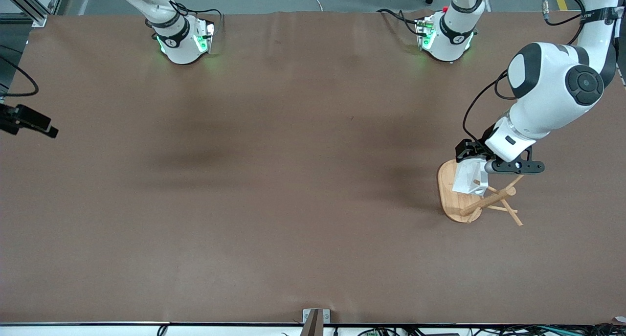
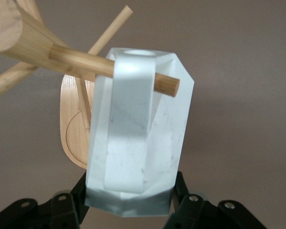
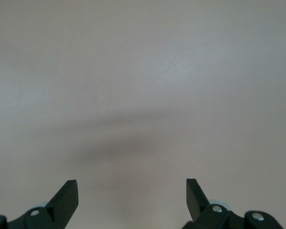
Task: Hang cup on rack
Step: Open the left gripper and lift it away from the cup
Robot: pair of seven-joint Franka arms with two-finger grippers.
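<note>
1. Light bamboo mug tree rack [image 1: 455, 210] with oval base, at the left arm's end of the table.
2. Small white faceted cup [image 1: 470, 178] threaded on a peg [image 2: 165, 84] through its handle hole, 12 o'clock of the post.
3. Left gripper [image 2: 128, 202] pinching that cup over the base.
4. Right gripper [image 3: 132, 195] spread wide over bare brown table [image 1: 274, 179], moving.

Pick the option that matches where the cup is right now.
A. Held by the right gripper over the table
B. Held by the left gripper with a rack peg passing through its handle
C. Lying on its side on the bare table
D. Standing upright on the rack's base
B: in the left wrist view the left gripper fingers flank the cup, and a peg of the rack runs through its handle.
</note>
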